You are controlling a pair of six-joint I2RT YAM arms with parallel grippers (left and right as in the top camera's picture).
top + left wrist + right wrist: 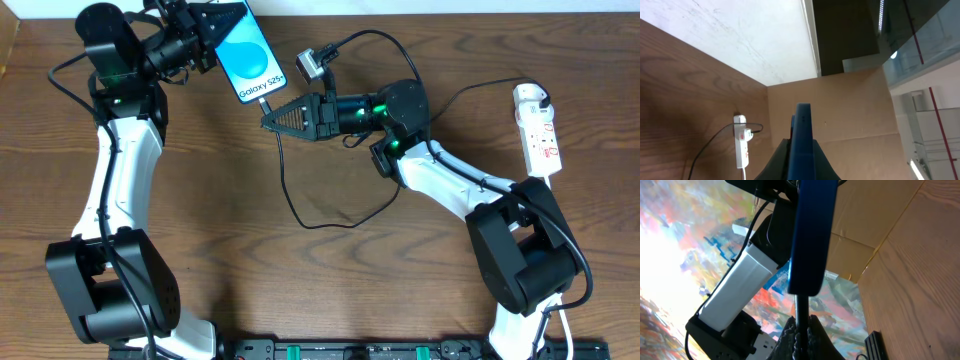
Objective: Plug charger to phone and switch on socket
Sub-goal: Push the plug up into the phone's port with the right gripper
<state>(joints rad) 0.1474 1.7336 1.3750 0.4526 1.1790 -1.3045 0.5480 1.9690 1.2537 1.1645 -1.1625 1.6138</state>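
Observation:
The phone point(246, 58), blue screen up, hangs tilted above the table's back left with my left gripper point(212, 35) shut on its upper end. In the left wrist view the phone point(802, 135) stands edge-on between the fingers point(782, 162). My right gripper point(268, 119) is shut on the charger's connector just below the phone's bottom edge. In the right wrist view the connector point(801, 307) runs straight up from my right gripper point(801, 330) and meets the phone point(810, 235). The charger cable point(285, 185) loops across the table. The socket point(538, 125) lies at the far right, and the left wrist view also shows the socket point(741, 145).
A black plug point(520, 88) sits in the socket's far end, and a white cord leaves its near end. A black rail point(400, 350) runs along the table's front edge. A cardboard wall point(850, 115) stands beyond the table.

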